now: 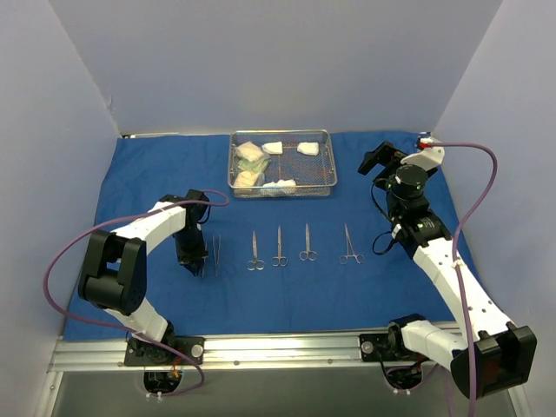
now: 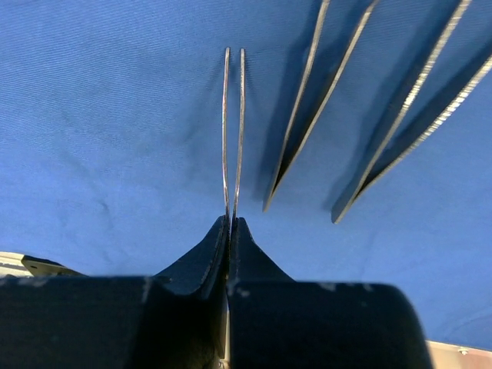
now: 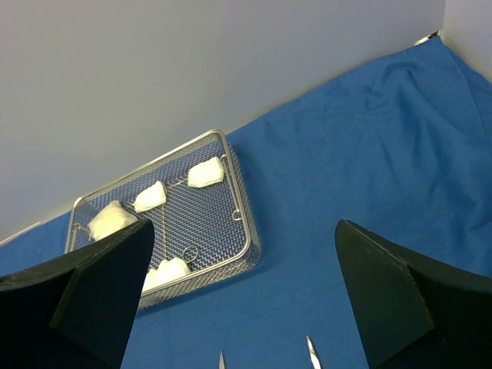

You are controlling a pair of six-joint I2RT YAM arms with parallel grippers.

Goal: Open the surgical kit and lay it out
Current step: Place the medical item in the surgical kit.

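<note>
The blue drape (image 1: pixel 156 174) lies spread flat. The steel mesh tray (image 1: pixel 332 165) stands at the back centre and holds white gauze pads (image 1: pixel 307 148) and small packets (image 1: pixel 249 154). Scissors (image 1: pixel 254 253) and forceps (image 1: pixel 350 247) lie in a row on the drape. My left gripper (image 1: pixel 193 264) is low at the left end of the row, shut on thin tweezers (image 2: pixel 233 131). Two more tweezers (image 2: pixel 307 115) lie just to their right. My right gripper (image 1: pixel 375 161) is open and empty, raised right of the tray (image 3: pixel 250 231); it shows open in the right wrist view (image 3: pixel 246 292).
Grey walls enclose the table on three sides. A metal rail (image 1: pixel 287 347) runs along the near edge at the arm bases. Purple cables (image 1: pixel 486 174) loop from both arms. Bare drape lies left of the tray and in front of the instrument row.
</note>
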